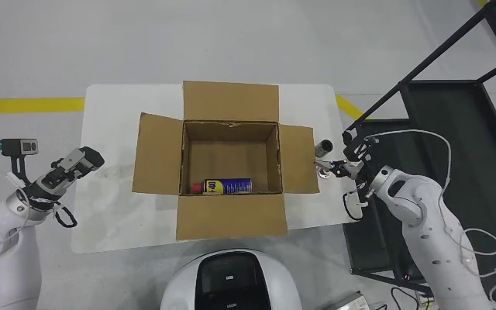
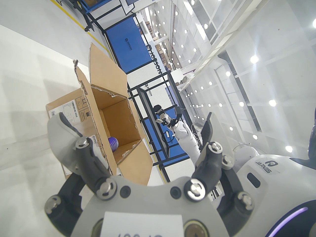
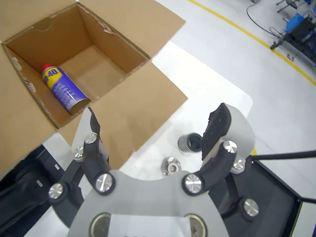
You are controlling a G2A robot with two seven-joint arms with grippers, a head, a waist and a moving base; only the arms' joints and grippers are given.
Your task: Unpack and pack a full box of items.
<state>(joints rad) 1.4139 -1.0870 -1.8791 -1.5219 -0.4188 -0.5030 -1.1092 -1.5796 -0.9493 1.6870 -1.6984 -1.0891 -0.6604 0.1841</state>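
The open box (image 1: 230,218) sits on the table (image 1: 116,221), a spray can (image 1: 227,186) lying inside against its near wall. The right hand (image 3: 156,114) — spread, empty — hangs above a metal sleeve (image 3: 190,143) and a flanged fitting (image 3: 171,166); the left hand (image 2: 134,119), also spread, is at the table's left edge.

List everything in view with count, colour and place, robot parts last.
Table: one, white, under everything.
Cardboard box: one, brown, flaps open, mid-table.
Spray can: one, blue and yellow with a red cap, lying inside the box by its robot-side wall.
Metal cylinder: one, silver, on the table beside the box's right flap.
Flanged metal fitting: one, silver, next to the cylinder.
Rack: one, black, beyond the table's right end.
Left claw: one, open, at the table's left edge.
Right claw: one, open, above the metal parts.
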